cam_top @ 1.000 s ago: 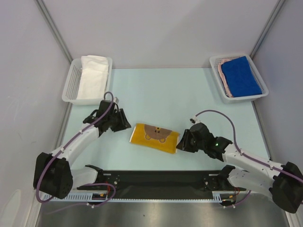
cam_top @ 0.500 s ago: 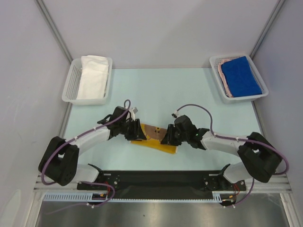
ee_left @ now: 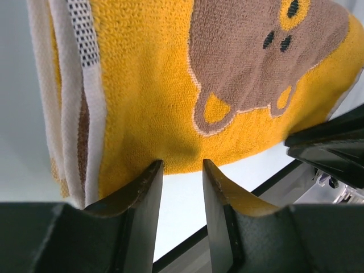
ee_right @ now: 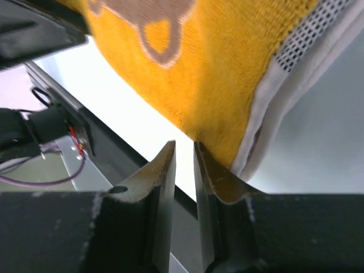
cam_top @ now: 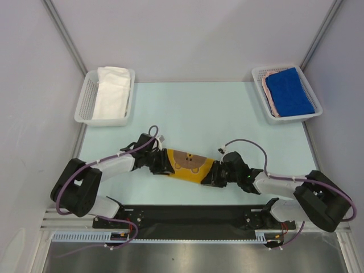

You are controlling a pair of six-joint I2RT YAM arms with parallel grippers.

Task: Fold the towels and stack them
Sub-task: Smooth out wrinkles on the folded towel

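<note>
Nearest your arms, the yellow-orange bear towel [cam_top: 187, 163] is lying folded into a long strip on the table [cam_top: 216, 114], bear face up, slanting a little from upper left to lower right. Both arms are reaching low and inward so that each one is meeting one short end of the strip, which looks like the set-up for lifting it or folding it once more. The left gripper [ee_left: 179, 165] is sitting at the left end with its jaws moderately apart; bare table is showing between them and the towel's near edge is lying just at the fingertips [ee_left: 149, 173], so nothing is being held there yet. The right gripper [ee_right: 185, 145] is sitting at the right end by the white hem, jaws narrowed to a slit with the cloth edge right at the tips; you cannot tell whether that edge is being pinched. Farther back, well apart from all this, the left basket [cam_top: 82, 102] is holding a folded white towel [cam_top: 108, 91], and the right basket [cam_top: 257, 73] is holding a blue towel [cam_top: 289, 91] lying on top of a pinkish towel [cam_top: 267, 94], probably the stack this one is going to join.
</note>
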